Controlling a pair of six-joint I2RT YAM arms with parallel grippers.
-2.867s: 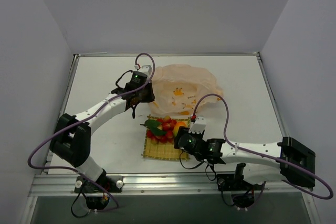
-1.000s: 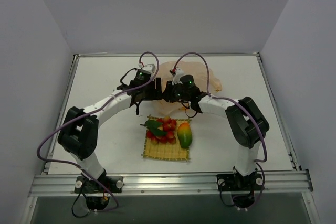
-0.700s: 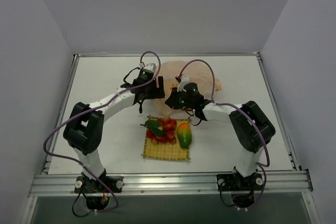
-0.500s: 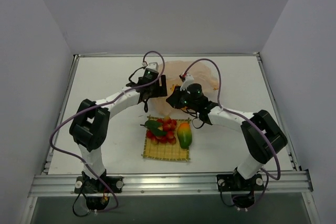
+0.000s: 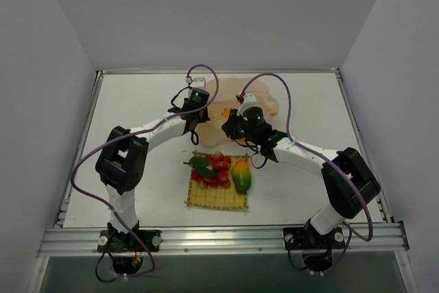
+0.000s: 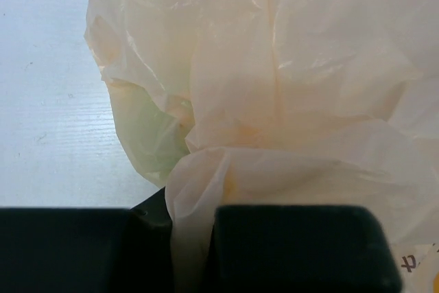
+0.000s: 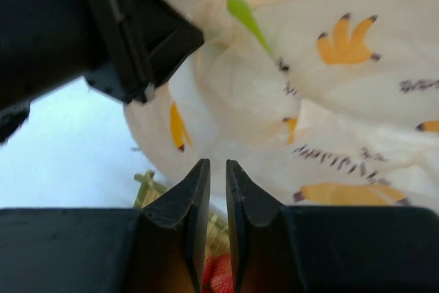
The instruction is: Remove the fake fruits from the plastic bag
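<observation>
The peach plastic bag (image 5: 255, 101) lies crumpled at the back of the table. My left gripper (image 5: 198, 116) is shut on a fold of the bag (image 6: 274, 87), which runs down between its fingers (image 6: 295, 238). A green tint (image 6: 147, 135) shows through the plastic, and a green sliver (image 7: 245, 18) shows in the right wrist view; I cannot tell whether it is the pear. My right gripper (image 5: 230, 130) hovers at the bag's near edge (image 7: 309, 121), its jaws almost closed on nothing. The red berries (image 5: 214, 167) and the mango (image 5: 241, 176) lie outside the bag.
The berries and mango rest on a yellow woven mat (image 5: 214, 197) in front of the bag. My left gripper (image 7: 103, 25) shows black at the upper left of the right wrist view. Grey walls stand around the table.
My right arm left the mango on the mat and swung back to the bag's near edge. My left gripper moved right and farther back with the bag, which has bunched up.
</observation>
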